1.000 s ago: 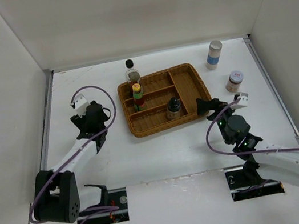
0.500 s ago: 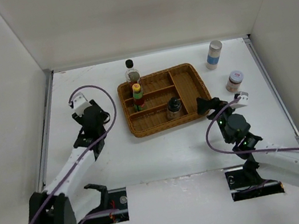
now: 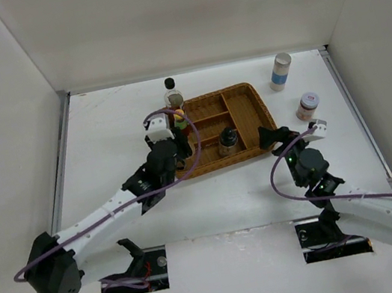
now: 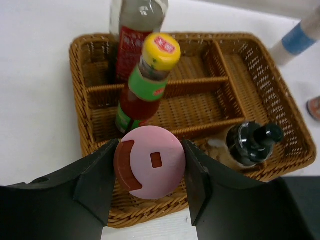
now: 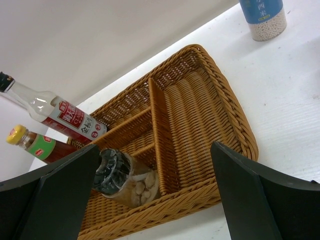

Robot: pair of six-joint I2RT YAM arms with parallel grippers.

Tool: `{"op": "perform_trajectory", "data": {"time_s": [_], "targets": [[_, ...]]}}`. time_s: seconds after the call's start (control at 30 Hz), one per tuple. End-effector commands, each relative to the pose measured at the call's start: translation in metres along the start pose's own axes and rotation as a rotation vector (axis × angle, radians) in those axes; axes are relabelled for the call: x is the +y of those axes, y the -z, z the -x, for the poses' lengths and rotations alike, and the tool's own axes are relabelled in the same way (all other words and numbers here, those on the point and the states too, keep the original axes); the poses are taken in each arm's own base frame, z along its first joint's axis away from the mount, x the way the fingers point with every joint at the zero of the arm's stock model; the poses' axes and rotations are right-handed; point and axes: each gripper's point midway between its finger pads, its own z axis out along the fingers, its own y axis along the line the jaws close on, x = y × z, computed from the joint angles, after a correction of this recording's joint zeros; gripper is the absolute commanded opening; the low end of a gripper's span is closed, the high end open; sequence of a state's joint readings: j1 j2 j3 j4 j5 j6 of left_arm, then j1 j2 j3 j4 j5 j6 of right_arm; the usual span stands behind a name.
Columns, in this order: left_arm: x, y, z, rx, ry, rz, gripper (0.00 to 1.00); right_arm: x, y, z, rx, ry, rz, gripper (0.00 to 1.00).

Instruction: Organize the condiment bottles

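Note:
My left gripper (image 3: 176, 152) is shut on the pink-lidded jar (image 4: 152, 162) and holds it over the front left corner of the wicker tray (image 3: 249, 91). In the top view the jar is hidden under the gripper. The yellow-capped red bottle (image 4: 145, 80) and the tall clear black-capped bottle (image 4: 135, 30) stand in the tray's left compartments. The dark shaker (image 4: 250, 145) stands in the front compartment. My right gripper (image 3: 272, 141) is open and empty at the tray's front right corner, with the shaker (image 5: 122, 177) showing between its fingers.
The white bottle with a blue label (image 3: 281, 71) stands at the back right of the table. The purple-lidded jar (image 3: 308, 105) stands right of the tray, close to my right gripper. White walls enclose the table on three sides.
My left arm has swung right from the table's left side to the tray's front left corner, carrying the pink-lidded jar. The right arm has not moved.

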State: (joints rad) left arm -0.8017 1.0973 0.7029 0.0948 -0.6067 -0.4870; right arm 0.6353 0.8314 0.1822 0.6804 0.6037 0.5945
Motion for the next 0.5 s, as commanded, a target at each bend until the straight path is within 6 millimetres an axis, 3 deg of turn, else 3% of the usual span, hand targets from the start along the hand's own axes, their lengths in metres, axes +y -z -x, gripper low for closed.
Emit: {"op": "perform_trajectory", "data": {"time_s": [0.0,0.3,0.47], "targets": [[-0.024,-0.008,0.018,-0.05,0.037,-0.047,0.29,0.015,-0.004,0.022,-0.058,-0.051,0.032,1.0],[-0.008,-0.03,-0.035,0.06,-0.061,0.017,0.3,0.012,-0.006,0.023,-0.058,-0.047,0.022,1.0],[0.004,-0.038,-0.062,0.103,-0.098,0.047,0.37,0.008,-0.005,0.026,-0.073,-0.041,0.003,1.0]]}}
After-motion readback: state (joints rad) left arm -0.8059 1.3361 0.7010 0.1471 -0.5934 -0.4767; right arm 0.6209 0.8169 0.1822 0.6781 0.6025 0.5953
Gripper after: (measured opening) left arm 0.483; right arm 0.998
